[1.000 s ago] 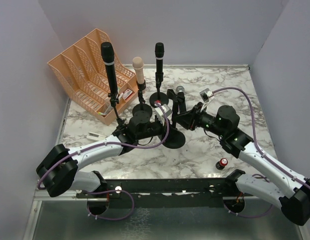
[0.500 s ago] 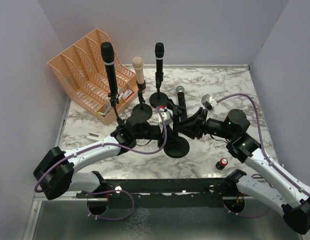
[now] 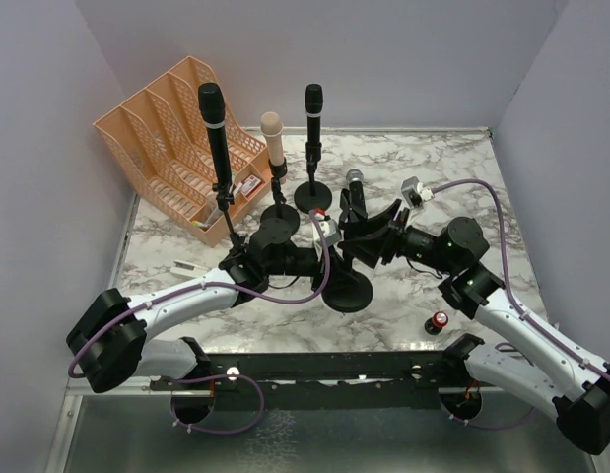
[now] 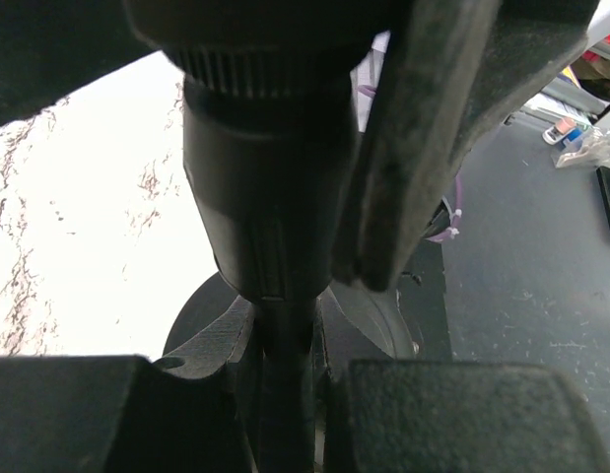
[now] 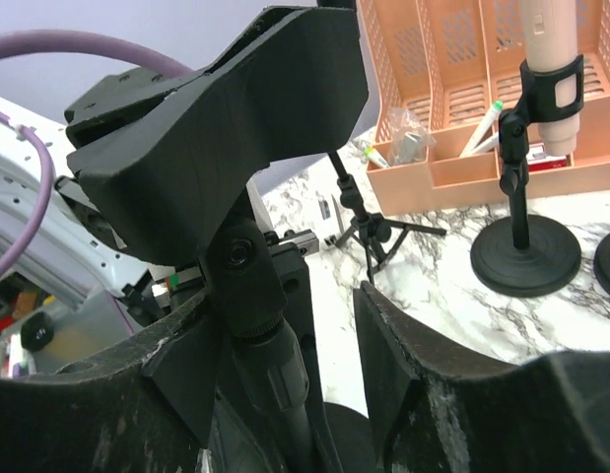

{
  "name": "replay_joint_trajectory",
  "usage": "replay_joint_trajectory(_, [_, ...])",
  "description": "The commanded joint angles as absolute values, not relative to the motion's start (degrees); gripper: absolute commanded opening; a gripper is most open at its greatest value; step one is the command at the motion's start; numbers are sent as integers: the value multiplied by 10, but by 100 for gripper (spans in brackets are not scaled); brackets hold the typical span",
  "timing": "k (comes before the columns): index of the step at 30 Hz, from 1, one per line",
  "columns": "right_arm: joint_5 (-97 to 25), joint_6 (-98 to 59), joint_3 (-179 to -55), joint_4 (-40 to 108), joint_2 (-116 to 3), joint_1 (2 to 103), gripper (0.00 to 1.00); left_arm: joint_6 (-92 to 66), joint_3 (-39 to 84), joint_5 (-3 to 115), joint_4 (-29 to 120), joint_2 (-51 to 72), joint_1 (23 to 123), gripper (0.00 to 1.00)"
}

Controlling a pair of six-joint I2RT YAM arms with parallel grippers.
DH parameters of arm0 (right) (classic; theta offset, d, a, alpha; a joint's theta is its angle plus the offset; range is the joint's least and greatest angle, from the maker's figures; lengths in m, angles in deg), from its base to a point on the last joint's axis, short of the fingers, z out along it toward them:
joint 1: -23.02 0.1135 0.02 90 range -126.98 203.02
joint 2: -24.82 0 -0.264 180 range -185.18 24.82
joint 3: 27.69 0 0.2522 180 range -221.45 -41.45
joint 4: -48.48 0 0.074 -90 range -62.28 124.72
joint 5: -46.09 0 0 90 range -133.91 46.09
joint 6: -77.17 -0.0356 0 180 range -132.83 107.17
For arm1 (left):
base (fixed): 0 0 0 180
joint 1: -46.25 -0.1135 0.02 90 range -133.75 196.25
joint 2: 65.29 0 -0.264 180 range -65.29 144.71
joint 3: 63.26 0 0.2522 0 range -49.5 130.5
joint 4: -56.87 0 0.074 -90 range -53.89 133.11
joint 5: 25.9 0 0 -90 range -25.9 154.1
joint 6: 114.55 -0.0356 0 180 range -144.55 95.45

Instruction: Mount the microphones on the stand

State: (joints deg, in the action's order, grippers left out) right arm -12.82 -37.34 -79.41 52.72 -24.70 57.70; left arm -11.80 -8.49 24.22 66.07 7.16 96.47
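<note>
Three microphones stand in stands at the back: an all-black one [image 3: 212, 120] on a tripod, the peach-pink one [image 3: 273, 137] and another black one [image 3: 312, 111] on round bases. The silver-mesh-headed microphone [image 3: 355, 184] lies flat behind the front stand, whose round base [image 3: 349, 292] rests on the marble. Its lower end is hidden behind my right gripper. My left gripper [image 3: 319, 243] is shut on that stand's thin pole [image 4: 285, 394]. My right gripper [image 3: 367, 236] is open, its jaws on either side of the stand's pole [image 5: 285, 384] under the black clip [image 5: 236, 128].
A peach-orange file organizer [image 3: 157, 133] stands at the back left. A small red-topped battery [image 3: 440, 321] lies near the right arm. A small white item [image 3: 190, 266] lies left of the left arm. The tripod's legs [image 5: 378, 236] and the pink microphone's stand [image 5: 524, 251] show beyond the right gripper.
The front stand's base has slid a little toward the near edge and the silver-headed microphone still lies where it was. The right gripper has drawn back slightly, jaws apart.
</note>
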Motion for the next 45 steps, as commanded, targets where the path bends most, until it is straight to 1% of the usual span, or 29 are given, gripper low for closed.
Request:
replay_joint_trajectory(1, [-161,-425,-774,632,-251,579,54,-109,-74,259,691,72,967,0])
replay_joint_trajectory(4, [-176,-434,-767,654,-250,579,48,-105,-75,263,691,76,967,0])
replay_joint_trajectory(8, [-210,-434,-773,662,-251,578,37,-103,-77,272,690,80,967,0])
replay_joint_trajectory(13, [-271,-412,-791,662,-253,578,24,-101,-78,275,688,87,967,0])
replay_joint_trajectory(16, [-315,-399,-804,663,-256,579,18,-101,-80,277,686,92,967,0])
replay_joint_trajectory(25, [-417,-369,-860,675,-273,578,13,-103,-88,293,673,118,967,0])
replay_joint_trajectory(28, [-446,-369,-870,681,-274,578,13,-108,-88,301,662,128,967,0])
replay_joint_trajectory(32, [-507,-393,-894,631,-277,578,13,-119,-85,316,646,140,967,0])
replay_joint_trajectory(36, [-491,-384,-875,644,-266,578,15,-120,-80,322,639,149,967,0])
replay_joint_trajectory(38, [-482,-379,-872,625,-261,579,17,-118,-77,326,639,150,967,0])
replay_joint_trajectory(42, [-489,-389,-855,562,-249,579,27,-114,-71,339,639,147,967,0])
replay_joint_trajectory(44, [-495,-402,-850,518,-244,578,37,-111,-68,348,640,146,967,0])
replay_joint_trajectory(45, [-489,-402,-844,505,-239,578,45,-105,-67,357,641,145,967,0])
